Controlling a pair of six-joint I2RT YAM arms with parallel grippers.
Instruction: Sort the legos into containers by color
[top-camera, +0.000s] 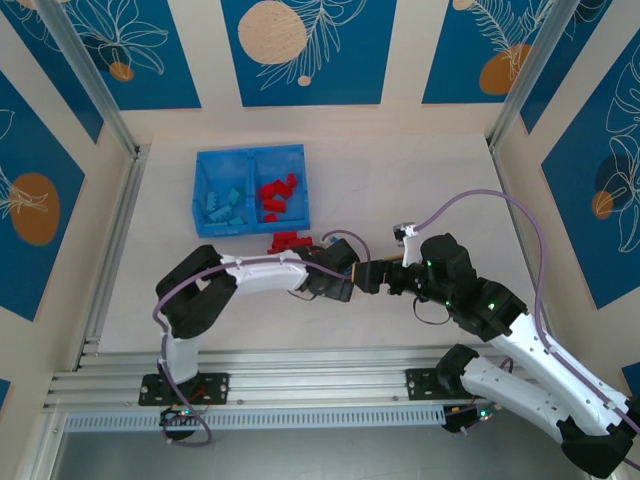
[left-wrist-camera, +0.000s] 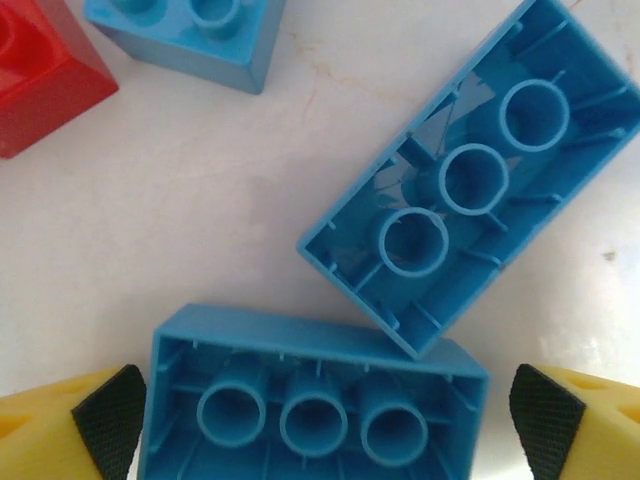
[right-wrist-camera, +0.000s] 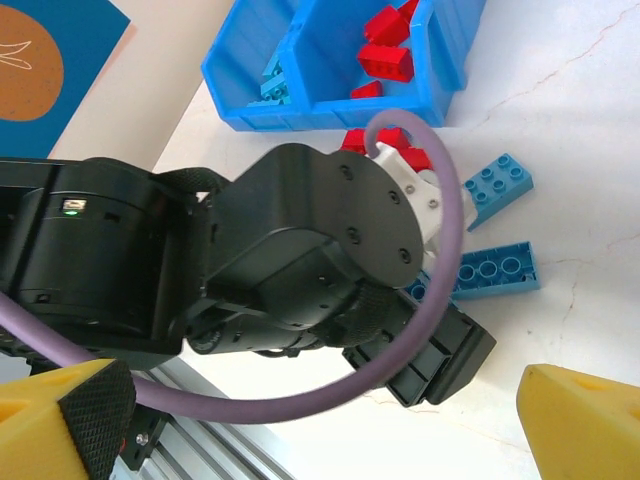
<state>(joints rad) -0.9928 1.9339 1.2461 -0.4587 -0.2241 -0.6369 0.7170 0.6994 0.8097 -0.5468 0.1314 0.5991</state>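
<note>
Blue plastic forms the two-compartment tray (top-camera: 228, 156) on the far left part of the counter (top-camera: 420, 180). Light blue legos (top-camera: 222, 205) lie in its left compartment and red legos (top-camera: 277, 195) in its right. Some loose red bricks (top-camera: 288, 241) sit on the counter just in front of the tray. Beside them, the left end effector (left-wrist-camera: 325, 415) is open, its fingers (left-wrist-camera: 105, 420) straddling an upturned blue brick (left-wrist-camera: 315, 400) whose edge meets a second upturned blue brick (left-wrist-camera: 470, 200). Facing it, the right end effector (right-wrist-camera: 320, 430) is spread wide and holds nothing, close to the left arm's wrist (right-wrist-camera: 300, 250).
</note>
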